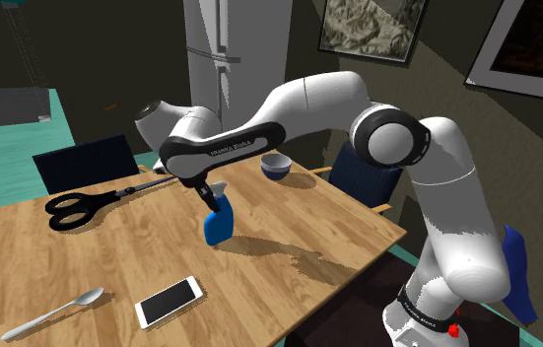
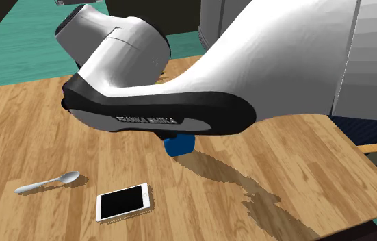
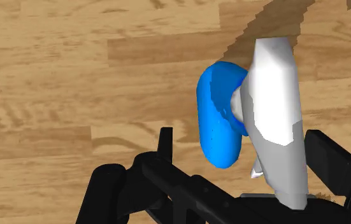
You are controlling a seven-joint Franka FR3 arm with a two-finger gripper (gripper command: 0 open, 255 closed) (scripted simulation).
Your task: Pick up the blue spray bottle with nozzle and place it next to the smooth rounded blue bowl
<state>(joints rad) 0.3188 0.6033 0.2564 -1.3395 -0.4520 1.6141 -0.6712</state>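
Spray bottle (image 1: 218, 226), blue with a white head, is near the middle of the wooden table (image 1: 289, 251), just under the gripper (image 1: 209, 200) and well apart from the blue bowl (image 1: 277, 166). The arm (image 2: 180, 116) hides most of it in the second exterior view. I cannot tell whether the gripper clasps it.

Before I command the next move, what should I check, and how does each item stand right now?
1. Tool at the spray bottle: ok, it sits at the bottle's white nozzle end.
2. Firm hold on the bottle: cannot tell.
3. Bottle lifted off the table: not yet.
4. Blue bowl located: ok, near the table's far edge, apart from the bottle.
5. Stretch between bottle and bowl: ok, only wood in the shoulder view.
6. Scissors, phone and spoon out of that stretch: ok, all lie to the shoulder view's left of the bottle.
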